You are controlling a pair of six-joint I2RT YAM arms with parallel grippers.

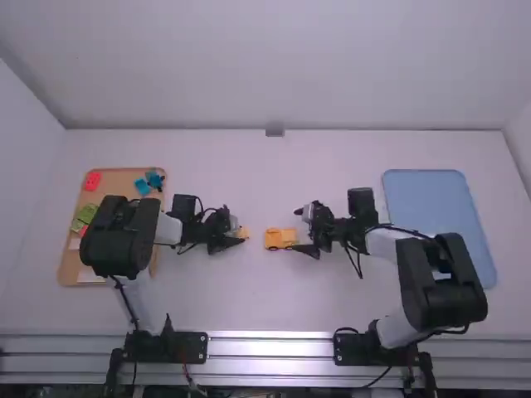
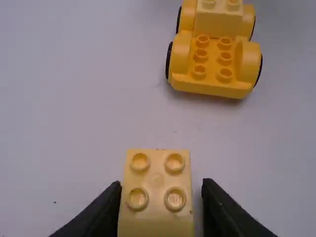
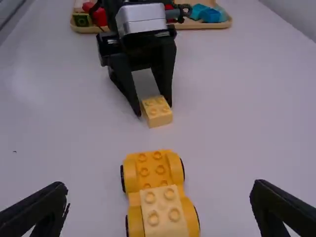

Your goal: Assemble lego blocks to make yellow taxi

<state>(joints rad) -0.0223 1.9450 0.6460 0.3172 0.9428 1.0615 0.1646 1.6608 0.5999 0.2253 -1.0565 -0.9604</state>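
Car base (image 1: 273, 240) (yellow), long axis crosswise, pale block (image 3: 164, 215) on right end

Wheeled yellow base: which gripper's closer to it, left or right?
Right. The right gripper is at the base's right-hand end in the high view, fingers open. The left gripper is off the other end, across a strip of table.

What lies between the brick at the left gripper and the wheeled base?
Bare white table lies between the brick and the wheeled base, as the left wrist view shows.
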